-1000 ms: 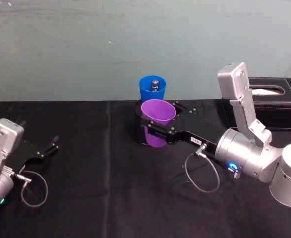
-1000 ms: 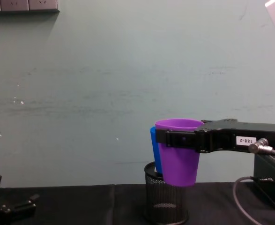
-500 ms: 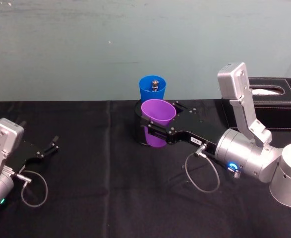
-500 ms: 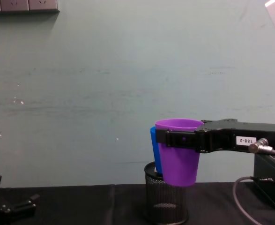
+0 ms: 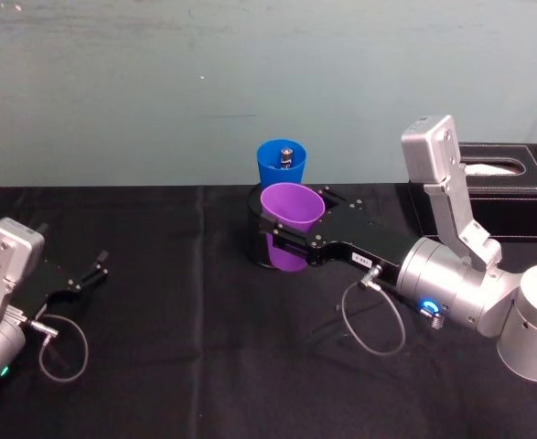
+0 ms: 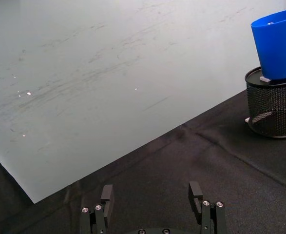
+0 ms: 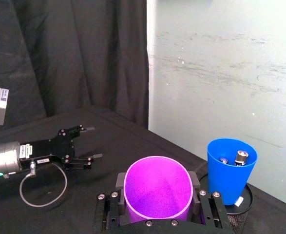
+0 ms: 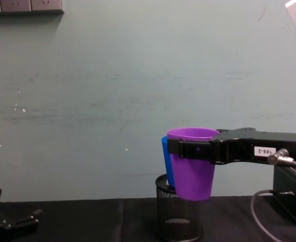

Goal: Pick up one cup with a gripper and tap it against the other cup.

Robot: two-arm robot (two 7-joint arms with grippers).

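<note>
Right pincer (image 5: 282,234): black, flat-fingered, on a silver-grey arm that reaches in from the right over the desk (image 5: 204,366). Its fingers are clamped on either side of the purple cup (image 5: 292,208), just under the rim. A white label (image 8: 264,150) on its side reads 188-2, and a grey cable (image 5: 373,320) loops below the wrist.

Left pincer (image 5: 95,266): black, low over the black desk cloth at the near left, well apart from both cups. Its fingers are spread with nothing between them.

Purple cup: plain tapered tumbler, upright, mouth up, held clear of the desk. In the chest view its base hangs level with the upper part of the pen holder (image 8: 178,217).

Pen holder: black wire mesh, round, standing on the desk just behind the purple cup.

Blue cup (image 5: 282,169): plain tapered tumbler, upright, standing on top of the upturned pen holder with its whole body above the mesh. It stands just beside and behind the purple cup; the right wrist view shows a narrow gap between the two. A small metal piece (image 7: 241,157) lies inside.

Tissue box (image 5: 510,187): black, at the far right of the desk.

Wall (image 5: 158,91): pale green, scuffed, directly behind the desk.
</note>
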